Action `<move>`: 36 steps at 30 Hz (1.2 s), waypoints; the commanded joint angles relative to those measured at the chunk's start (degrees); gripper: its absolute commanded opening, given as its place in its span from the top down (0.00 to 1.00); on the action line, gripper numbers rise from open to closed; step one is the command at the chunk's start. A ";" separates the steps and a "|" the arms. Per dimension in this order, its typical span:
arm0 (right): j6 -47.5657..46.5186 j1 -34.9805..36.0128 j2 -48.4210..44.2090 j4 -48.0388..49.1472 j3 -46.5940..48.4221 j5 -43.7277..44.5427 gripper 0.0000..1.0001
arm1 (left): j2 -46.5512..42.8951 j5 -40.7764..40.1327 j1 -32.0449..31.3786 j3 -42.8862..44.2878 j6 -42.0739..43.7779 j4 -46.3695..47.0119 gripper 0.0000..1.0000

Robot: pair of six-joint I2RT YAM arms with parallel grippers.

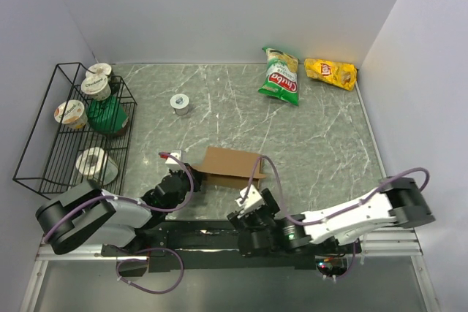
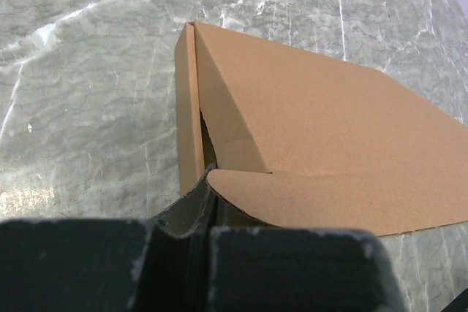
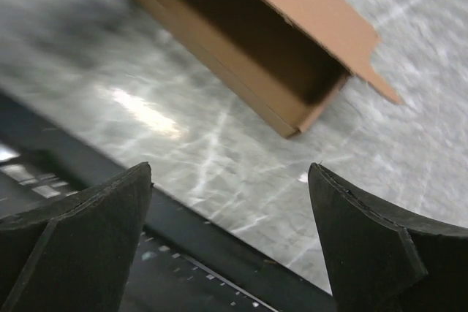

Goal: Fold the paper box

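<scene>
The paper box (image 1: 232,161) is plain brown cardboard and lies near the table's front edge, between my two arms. In the left wrist view its broad lid panel (image 2: 322,129) slopes over a narrow side wall (image 2: 189,107). My left gripper (image 2: 207,189) is shut on a rounded flap (image 2: 292,199) at the box's near left corner. In the right wrist view the box (image 3: 292,5) shows its open, hollow side. My right gripper (image 3: 228,173) hangs wide open a little in front of the box with nothing between its fingers. It sits over the table's front edge (image 1: 256,193).
A black wire rack (image 1: 77,126) at the left holds yogurt cups and a tape roll. A small silver roll (image 1: 180,103) stands behind the box. A green snack bag (image 1: 280,77) and a yellow one (image 1: 330,73) lie at the back right. The black mounting rail (image 3: 219,253) runs under my right gripper.
</scene>
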 commanded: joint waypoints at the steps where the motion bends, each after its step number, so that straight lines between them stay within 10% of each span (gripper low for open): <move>1: -20.74 1.91 -12.17 14.78 -2.90 -1.70 0.09 | 1.24 -0.28 -0.34 0.01 0.88 -4.42 0.99; 8: -31.47 -10.85 -24.33 25.13 -0.40 -17.15 0.11 | 0.54 -0.72 -0.34 -0.17 1.32 -5.04 0.99; 15: -21.97 -29.35 -15.03 24.49 4.73 -32.03 0.17 | 1.50 -0.46 -0.43 0.27 2.03 -5.30 0.99; 25: -13.97 -33.68 0.10 25.28 5.53 -38.63 0.23 | 0.54 -0.37 -0.52 -0.17 1.50 -6.18 0.99; 36: -10.09 -35.53 4.76 26.51 3.41 -37.75 0.23 | -10.44 1.03 -0.69 -1.49 0.18 -11.97 0.31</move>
